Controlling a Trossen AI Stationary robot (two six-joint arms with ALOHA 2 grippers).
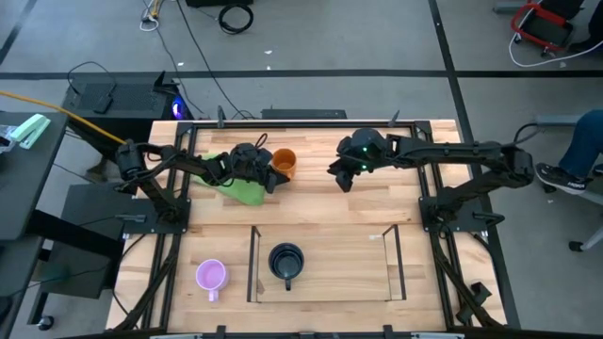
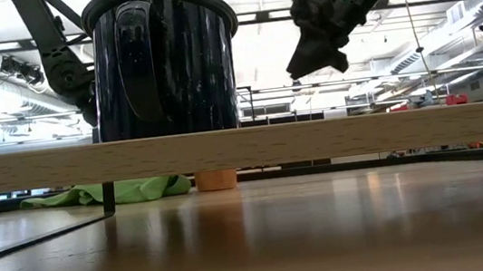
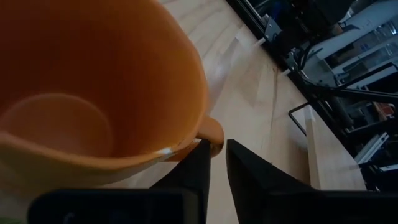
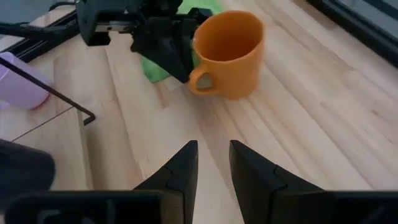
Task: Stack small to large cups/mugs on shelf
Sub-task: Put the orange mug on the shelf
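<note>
While black mug sits in shelf, left gripper pinches orange mug handle; right gripper open

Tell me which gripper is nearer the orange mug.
Left. The left gripper is right at the orange mug, by its handle; the right gripper hangs apart from it, farther along the table's back.

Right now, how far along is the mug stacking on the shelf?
Done: the black mug stands on the shelf. In hand: the left gripper is at the orange mug, fingers by its handle. Left: that mug and the light purple mug, which is beside the shelf. The right gripper hovers nearby.
</note>
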